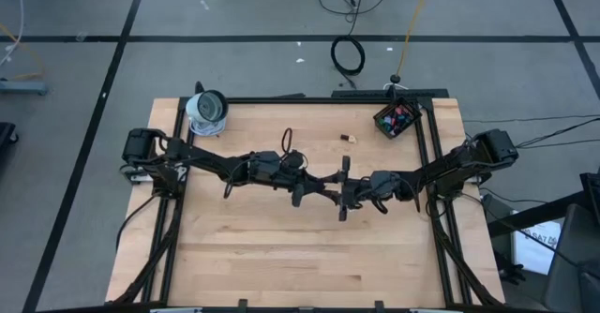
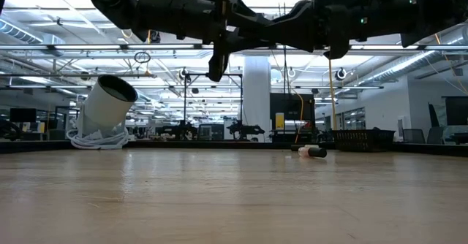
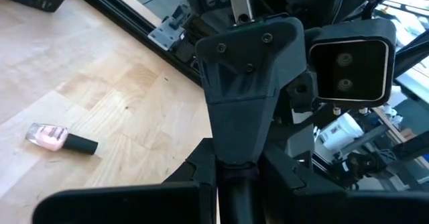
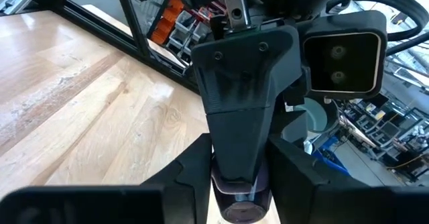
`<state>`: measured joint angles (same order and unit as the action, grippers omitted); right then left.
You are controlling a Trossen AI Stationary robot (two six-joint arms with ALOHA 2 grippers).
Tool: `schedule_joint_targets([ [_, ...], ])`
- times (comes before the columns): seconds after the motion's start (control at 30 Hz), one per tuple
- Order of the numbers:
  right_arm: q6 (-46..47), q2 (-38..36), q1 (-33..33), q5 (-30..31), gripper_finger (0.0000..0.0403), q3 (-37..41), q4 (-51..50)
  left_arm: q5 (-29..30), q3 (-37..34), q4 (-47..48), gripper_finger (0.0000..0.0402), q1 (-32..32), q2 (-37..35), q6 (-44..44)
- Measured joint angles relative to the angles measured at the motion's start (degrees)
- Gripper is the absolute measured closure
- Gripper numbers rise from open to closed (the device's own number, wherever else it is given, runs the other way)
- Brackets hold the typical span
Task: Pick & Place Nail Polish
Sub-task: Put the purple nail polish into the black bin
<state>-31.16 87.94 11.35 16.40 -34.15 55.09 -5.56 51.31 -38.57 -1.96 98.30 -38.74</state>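
Note:
Above the middle of the table my two grippers meet head-on. My left gripper (image 1: 326, 187) comes from the left and my right gripper (image 1: 351, 193) from the right. Between them is a small purple nail polish bottle (image 4: 240, 198) with a dark cap (image 3: 234, 187), and only my left gripper is shut on it. In the high view the grippers hide it. A pink nail polish bottle (image 3: 50, 137) with a dark cap lies on its side on the wood toward the far edge (image 1: 350, 139). More bottles sit in a black basket (image 1: 397, 119) at the far right corner. My left gripper pinches the bottle's dark cap end (image 3: 234, 184) between its two fingers, coming level from the table's left. The bottle is lifted clear of the table. My right gripper has its two fingers part open around the purple glass body (image 4: 231, 196), coming level from the table's right. The bottle's round end faces back into the gripper.
A white cylindrical device (image 1: 207, 110) on a coiled cable sits tilted at the far left corner. A black frame rail (image 1: 422, 154) runs along the table's right side next to the basket. Bare wood (image 1: 281, 257) lies toward the near edge.

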Motion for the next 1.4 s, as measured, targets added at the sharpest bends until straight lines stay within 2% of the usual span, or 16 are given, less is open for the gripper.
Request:
schedule_joint_targets([
  [0.23, -1.3, 0.0, 0.0, 0.0, 0.0295, 0.0, -1.1, -0.4, 0.0, -0.8, 0.0348, 0.0, 0.0, 0.0],
  [0.47, -3.3, 0.1, 0.4, -0.2, 0.0214, 0.0, -0.7, -1.6, 0.0, -1.6, 0.0349, 0.0, 0.0, -1.4],
  [0.6, -4.6, 0.1, 0.4, -0.2, 0.0201, 0.0, 0.3, -2.0, 0.0, -2.6, 0.0349, 0.0, 0.0, -2.3],
  [0.73, -6.9, 0.1, 0.4, -0.2, 0.0219, 0.0, 1.5, -2.5, 0.0, -3.7, 0.0349, -0.1, 0.0, -2.5],
  [1.0, -10.8, 0.2, 0.4, -0.3, 0.0289, 0.0, 2.3, -3.5, 0.1, -4.6, 0.0349, -1.0, 0.0, -3.0],
  [1.2, -11.3, 0.1, 0.4, -0.3, 0.0293, 0.0, 1.9, -5.3, 0.1, -5.2, 0.0348, -1.3, 0.0, -2.7],
  [1.3, -10.9, 0.1, 0.5, -0.4, 0.0293, -0.1, 1.7, -5.1, 0.1, -5.2, 0.0324, -1.6, 0.0, -0.6],
  [1.4, -10.7, 0.1, 0.4, -0.4, 0.0293, -0.1, 1.3, -4.2, 0.1, -4.8, 0.0283, -1.8, 0.0, 2.3],
])
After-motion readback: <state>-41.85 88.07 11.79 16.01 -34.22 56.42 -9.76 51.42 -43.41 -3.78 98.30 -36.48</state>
